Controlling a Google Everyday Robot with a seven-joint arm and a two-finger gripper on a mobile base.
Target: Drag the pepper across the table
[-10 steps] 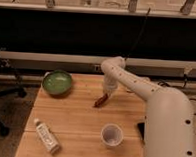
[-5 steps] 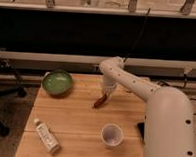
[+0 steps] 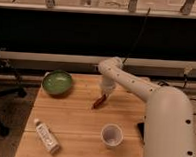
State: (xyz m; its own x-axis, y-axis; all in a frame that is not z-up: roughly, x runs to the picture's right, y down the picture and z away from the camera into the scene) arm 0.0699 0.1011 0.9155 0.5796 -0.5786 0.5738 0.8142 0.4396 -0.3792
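The pepper (image 3: 98, 102) is a slim red-orange thing lying tilted on the light wooden table (image 3: 73, 122), near its middle and toward the back. My gripper (image 3: 105, 94) hangs straight down from the white arm and sits right at the pepper's upper end. The arm reaches over from the right side of the table. The pepper's lower tip points to the front left.
A green bowl (image 3: 57, 83) stands at the back left corner. A white bottle (image 3: 47, 137) lies at the front left. A white cup (image 3: 111, 134) stands at the front, right of the middle. A dark flat thing (image 3: 141, 130) lies at the right edge.
The gripper and the pepper have shifted very slightly; otherwise nothing has visibly changed.
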